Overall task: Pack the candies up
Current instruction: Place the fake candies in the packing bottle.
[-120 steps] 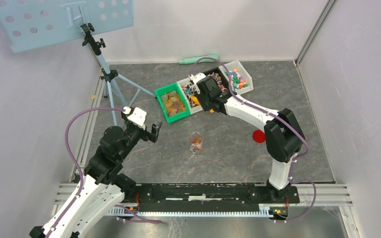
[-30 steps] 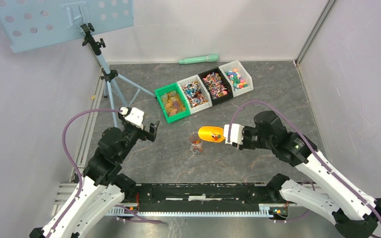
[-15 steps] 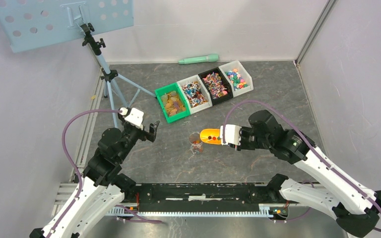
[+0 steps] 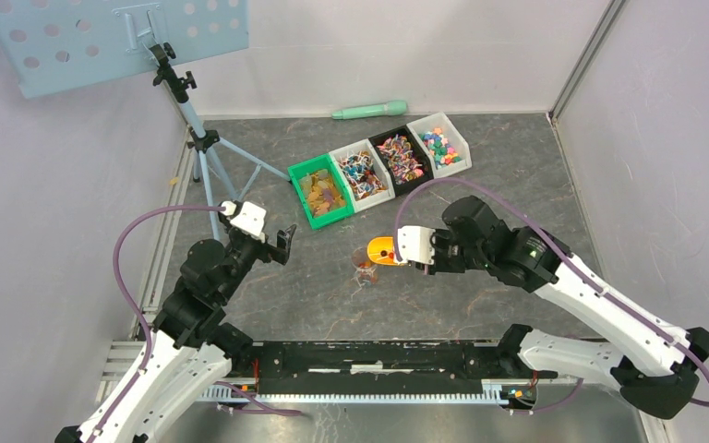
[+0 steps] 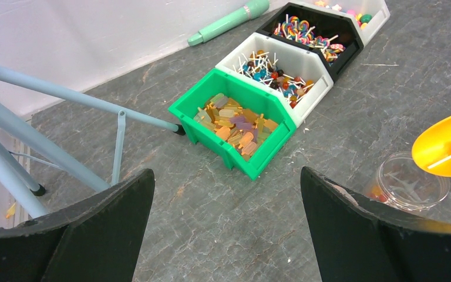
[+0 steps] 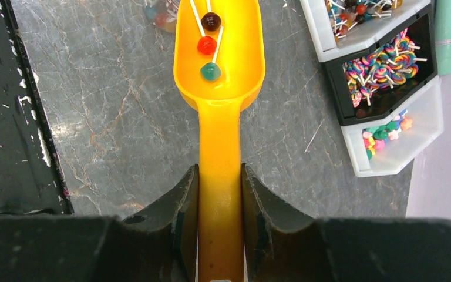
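My right gripper (image 6: 219, 194) is shut on the handle of the yellow scoop (image 6: 219, 53); the gripper also shows in the top view (image 4: 402, 251). Three candies (image 6: 208, 46), small lollipops in brown, red and green, lie in the scoop's bowl. The bowl (image 4: 378, 250) hangs at the rim of a small clear jar (image 4: 365, 268) holding a few candies; the jar also shows in the left wrist view (image 5: 408, 183). My left gripper (image 5: 223, 226) is open and empty above bare floor, left of the jar (image 4: 282, 242).
Four bins of sweets stand in a row at the back: green (image 4: 319, 194), white (image 4: 362, 173), black (image 4: 402, 158), white (image 4: 438, 143). A mint-green tube (image 4: 369, 110) lies by the back wall. A tripod (image 4: 198, 138) stands at the left.
My right arm has carried the scoop from the bins to the jar and edged it left over the last second until its bowl reaches the jar's rim. The left arm has stayed put.
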### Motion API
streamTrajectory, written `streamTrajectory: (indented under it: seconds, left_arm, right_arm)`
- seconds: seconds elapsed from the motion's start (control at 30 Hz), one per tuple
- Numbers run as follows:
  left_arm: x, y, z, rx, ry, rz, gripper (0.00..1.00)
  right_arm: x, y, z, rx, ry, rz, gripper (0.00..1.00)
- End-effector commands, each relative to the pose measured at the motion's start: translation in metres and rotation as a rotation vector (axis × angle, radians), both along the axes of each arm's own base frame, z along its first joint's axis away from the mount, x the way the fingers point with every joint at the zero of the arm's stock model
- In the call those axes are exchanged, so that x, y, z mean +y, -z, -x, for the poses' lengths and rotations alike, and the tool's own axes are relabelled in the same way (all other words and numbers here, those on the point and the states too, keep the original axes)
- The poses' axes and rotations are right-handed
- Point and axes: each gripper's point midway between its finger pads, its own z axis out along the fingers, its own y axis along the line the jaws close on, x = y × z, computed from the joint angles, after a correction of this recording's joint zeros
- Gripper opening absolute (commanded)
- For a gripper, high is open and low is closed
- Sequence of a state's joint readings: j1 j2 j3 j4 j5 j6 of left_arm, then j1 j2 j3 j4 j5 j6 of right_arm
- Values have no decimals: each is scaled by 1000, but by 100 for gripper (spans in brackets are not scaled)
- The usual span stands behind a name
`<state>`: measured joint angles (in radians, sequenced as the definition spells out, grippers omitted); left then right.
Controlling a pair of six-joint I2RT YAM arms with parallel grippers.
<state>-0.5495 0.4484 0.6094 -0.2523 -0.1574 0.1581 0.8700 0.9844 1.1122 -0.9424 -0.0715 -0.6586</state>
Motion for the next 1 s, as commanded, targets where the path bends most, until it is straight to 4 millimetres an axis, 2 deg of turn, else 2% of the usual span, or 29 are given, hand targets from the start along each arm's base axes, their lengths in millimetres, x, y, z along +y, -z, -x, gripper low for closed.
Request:
streamTrajectory:
  seconds: [0.0, 0.3, 0.97]
  left_arm:
    - [2, -7, 0, -15, -19, 35, 100]
    - [3, -8, 0, -18, -19, 35, 100]
    - [2, -7, 1, -18, -14, 34, 100]
  right_arm:
    - [2, -19, -4, -34, 24, 12, 0]
    - [-5, -23, -8, -59, 64, 78, 0]
    - [-3, -31, -10, -88, 77, 104, 0]
